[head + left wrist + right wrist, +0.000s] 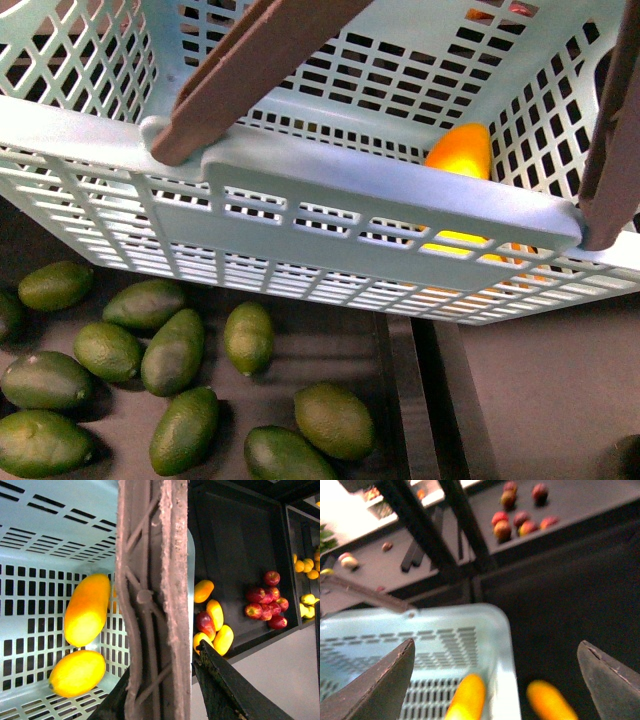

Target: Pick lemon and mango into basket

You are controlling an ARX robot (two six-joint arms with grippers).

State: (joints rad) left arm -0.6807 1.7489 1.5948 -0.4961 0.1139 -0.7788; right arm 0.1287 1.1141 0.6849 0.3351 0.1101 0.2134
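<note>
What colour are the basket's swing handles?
Brown handles on a light turquoise basket; clearest in the left wrist view.

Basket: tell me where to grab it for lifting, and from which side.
Grip the brown handle across its narrow bar, coming down from above. It stands swung up clear of the rim and looks slim enough for the jaws to close around, while the slotted walls are too broad to pinch.
</note>
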